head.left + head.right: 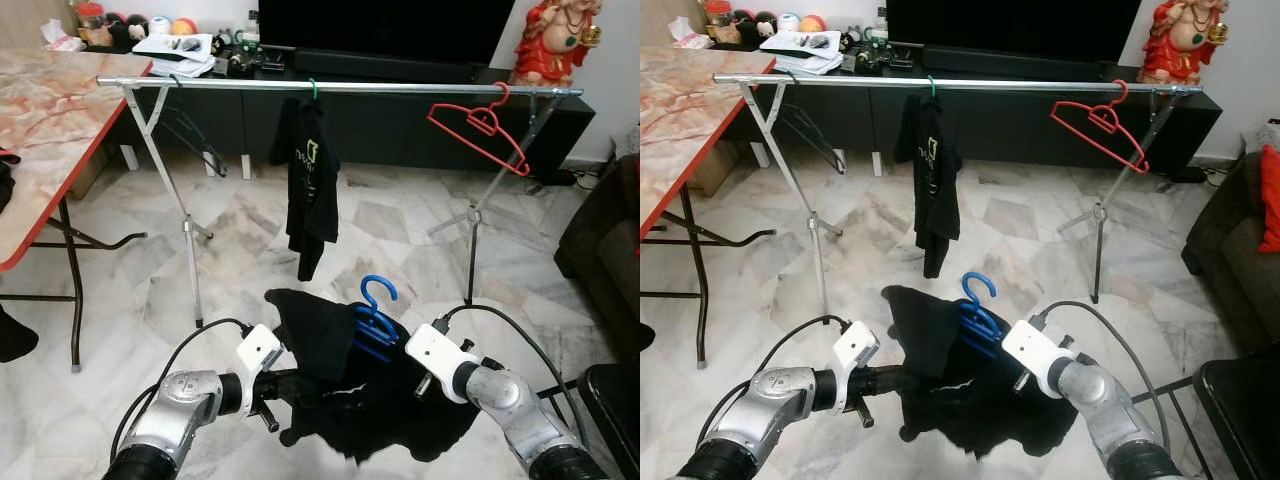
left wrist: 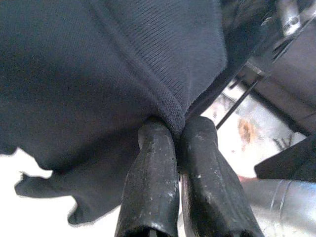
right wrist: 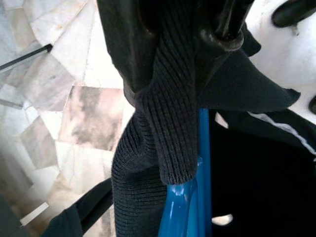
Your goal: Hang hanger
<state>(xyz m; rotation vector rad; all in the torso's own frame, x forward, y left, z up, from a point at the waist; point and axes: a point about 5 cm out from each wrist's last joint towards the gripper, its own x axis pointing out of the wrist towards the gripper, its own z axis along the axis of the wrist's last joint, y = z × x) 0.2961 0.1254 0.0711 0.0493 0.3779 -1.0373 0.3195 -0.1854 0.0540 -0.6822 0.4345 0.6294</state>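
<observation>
Blue hanger (image 1: 375,322): inside black garment (image 1: 330,345), between both grippers; left gripper (image 2: 178,136) and right gripper (image 3: 180,98) each clamp the cloth.

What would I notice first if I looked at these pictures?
Probably the blue hanger poking up from a black garment that both hands hold up in front: the left hand pinches its edge, the right hand grips its collar. Behind, a metal rail carries a black shirt and a tilted red hanger.
</observation>
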